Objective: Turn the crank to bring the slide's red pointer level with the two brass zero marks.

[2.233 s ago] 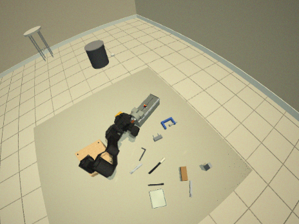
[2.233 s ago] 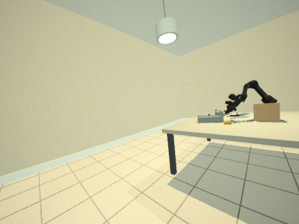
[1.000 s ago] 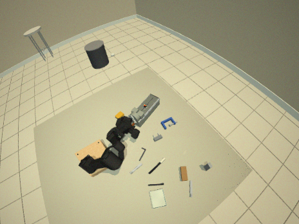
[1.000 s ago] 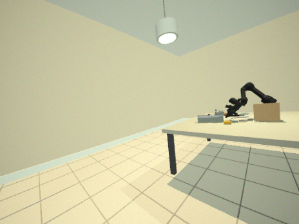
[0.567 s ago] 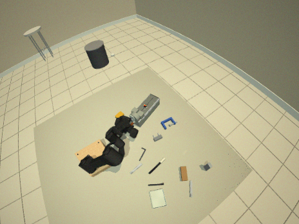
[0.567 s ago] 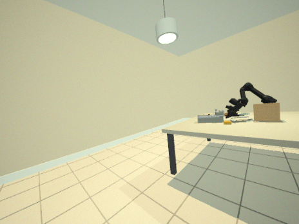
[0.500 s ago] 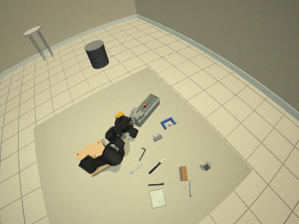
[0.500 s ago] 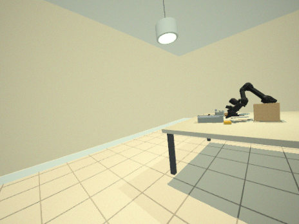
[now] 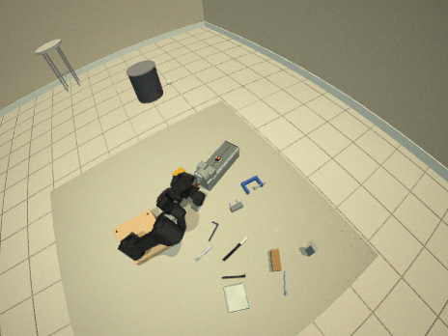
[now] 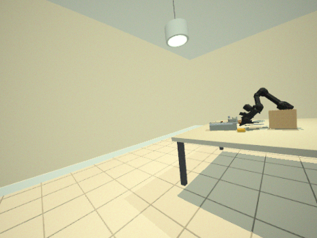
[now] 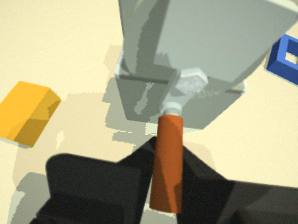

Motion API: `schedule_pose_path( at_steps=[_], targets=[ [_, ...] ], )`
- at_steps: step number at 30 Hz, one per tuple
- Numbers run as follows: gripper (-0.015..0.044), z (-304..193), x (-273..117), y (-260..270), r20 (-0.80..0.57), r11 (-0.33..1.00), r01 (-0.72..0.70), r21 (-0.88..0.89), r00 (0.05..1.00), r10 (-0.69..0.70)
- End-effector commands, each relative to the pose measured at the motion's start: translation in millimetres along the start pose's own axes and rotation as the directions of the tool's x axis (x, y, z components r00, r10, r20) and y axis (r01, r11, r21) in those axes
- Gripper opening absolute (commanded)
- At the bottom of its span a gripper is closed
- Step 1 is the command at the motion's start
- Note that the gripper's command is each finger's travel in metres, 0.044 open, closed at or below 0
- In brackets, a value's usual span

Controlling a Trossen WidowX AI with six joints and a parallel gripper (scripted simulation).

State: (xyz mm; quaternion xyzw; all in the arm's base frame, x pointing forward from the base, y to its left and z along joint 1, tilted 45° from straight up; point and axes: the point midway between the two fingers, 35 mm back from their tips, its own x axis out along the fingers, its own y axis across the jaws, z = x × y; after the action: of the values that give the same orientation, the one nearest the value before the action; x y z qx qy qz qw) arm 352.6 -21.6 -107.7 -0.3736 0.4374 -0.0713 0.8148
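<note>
The machine (image 9: 231, 149) (image 10: 223, 126) (image 11: 225, 42) is a grey box with a long slide and a rounded housing at its crank end. The small red pointer (image 9: 217, 158) sits on the slide, about midway along its top; the brass zero marks are too small to tell, so its level against them cannot be read. The pointer is out of the wrist view. The crank's orange handle (image 11: 169, 170) points toward the wrist camera, joined to a pale crank arm (image 11: 172, 94). My black gripper (image 11: 169, 151) (image 10: 242, 123) is shut on the orange handle, one finger on each side.
A yellow block (image 9: 179, 171) (image 10: 241, 130) (image 11: 27, 112) lies beside the crank end. A blue clamp-like frame (image 9: 252, 183) (image 11: 278, 55) and a grey bracket (image 9: 236, 207) lie on the other side. Several tools lie farther off. The arm's base stands on a wooden box (image 9: 135, 226) (image 10: 283, 120).
</note>
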Motion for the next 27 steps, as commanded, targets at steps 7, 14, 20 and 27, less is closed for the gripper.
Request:
schedule_pose_path(
  at_steps=[7, 14, 20, 27],
  targets=[
    [0.0000, 1.5, -2.2, 11.7, 0.005, 1.000, -0.022, -0.011, 1.000, 0.022],
    [0.0000, 2.8, -3.8, 14.6, 0.005, 1.000, -0.022, -0.011, 1.000, 0.023],
    [0.0000, 4.1, -5.4, 17.1, 0.005, 1.000, -0.023, -0.011, 1.000, 0.023],
    [0.0000, 6.3, -7.8, 20.1, 0.005, 1.000, -0.023, -0.011, 1.000, 0.023]
  ],
)
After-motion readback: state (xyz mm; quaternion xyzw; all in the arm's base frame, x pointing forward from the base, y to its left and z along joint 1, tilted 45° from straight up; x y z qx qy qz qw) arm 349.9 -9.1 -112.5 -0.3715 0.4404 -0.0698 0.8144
